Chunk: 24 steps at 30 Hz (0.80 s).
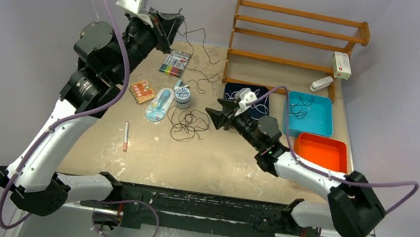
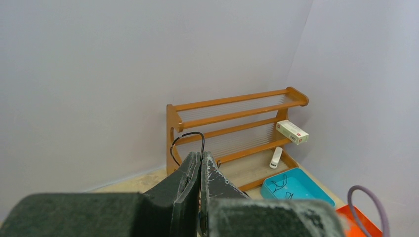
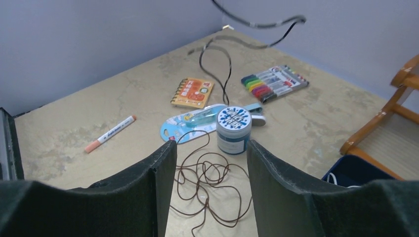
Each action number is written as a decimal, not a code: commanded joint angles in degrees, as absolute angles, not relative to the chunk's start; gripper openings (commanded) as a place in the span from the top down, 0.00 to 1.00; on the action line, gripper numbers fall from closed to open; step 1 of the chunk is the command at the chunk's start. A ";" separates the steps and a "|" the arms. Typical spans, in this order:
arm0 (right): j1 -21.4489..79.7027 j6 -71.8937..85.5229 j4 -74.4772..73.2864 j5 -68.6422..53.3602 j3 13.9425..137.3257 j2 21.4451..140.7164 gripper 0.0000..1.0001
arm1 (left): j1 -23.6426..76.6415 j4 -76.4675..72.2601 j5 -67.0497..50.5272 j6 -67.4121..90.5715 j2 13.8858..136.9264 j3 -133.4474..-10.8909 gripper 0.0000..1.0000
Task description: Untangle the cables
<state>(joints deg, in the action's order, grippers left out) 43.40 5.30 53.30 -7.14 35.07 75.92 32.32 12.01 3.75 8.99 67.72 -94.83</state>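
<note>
The left gripper (image 2: 200, 162) is pinching a dark cable (image 2: 203, 143) between closed fingers, holding it high above and behind the jar (image 3: 233, 129). The right gripper (image 3: 210, 148) is hovering with fingers spread apart over the brown cable coil (image 3: 207, 183) that is lying just beside the jar, on its near side.

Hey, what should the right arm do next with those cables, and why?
Probably raise the open right gripper to the cable the left one holds and close on it to take it over; the left gripper is shut on a thin dark cable, held high.
</note>
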 commanded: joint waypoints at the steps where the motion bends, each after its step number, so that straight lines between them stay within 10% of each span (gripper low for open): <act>1: 43.59 1.22 52.38 -3.61 33.92 70.19 0.43 | 32.38 9.20 3.97 9.49 66.49 -94.06 1.00; 24: 43.59 -10.27 51.17 -11.87 37.54 56.86 0.40 | 32.41 8.99 -0.40 10.71 67.17 -92.72 1.00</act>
